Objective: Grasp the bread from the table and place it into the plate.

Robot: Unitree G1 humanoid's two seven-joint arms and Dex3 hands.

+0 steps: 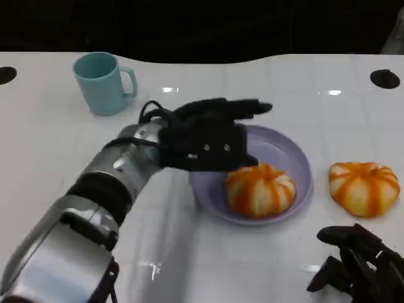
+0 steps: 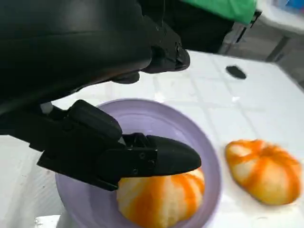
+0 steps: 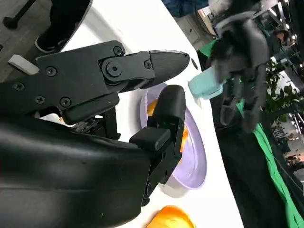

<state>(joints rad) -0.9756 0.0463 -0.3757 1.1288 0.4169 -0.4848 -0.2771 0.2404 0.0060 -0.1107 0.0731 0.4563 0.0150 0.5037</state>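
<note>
One orange-and-white striped bread (image 1: pixel 260 189) lies in the lavender plate (image 1: pixel 287 151), toward its near rim. A second striped bread (image 1: pixel 364 187) sits on the white table to the plate's right. My left hand (image 1: pixel 208 136) hovers over the plate's left side with its fingers stretched out and nothing in them. From the left wrist, that hand (image 2: pixel 76 71) is just above the bread (image 2: pixel 161 199) in the plate (image 2: pixel 190 128), with the other bread (image 2: pixel 263 171) beside it. My right hand (image 1: pixel 360 265) hovers low at the table's front right, holding nothing.
A teal mug (image 1: pixel 101 82) stands at the back left of the table. Two dark round holes (image 1: pixel 385 78) mark the table's far corners. Green and black cloth is beyond the far edge.
</note>
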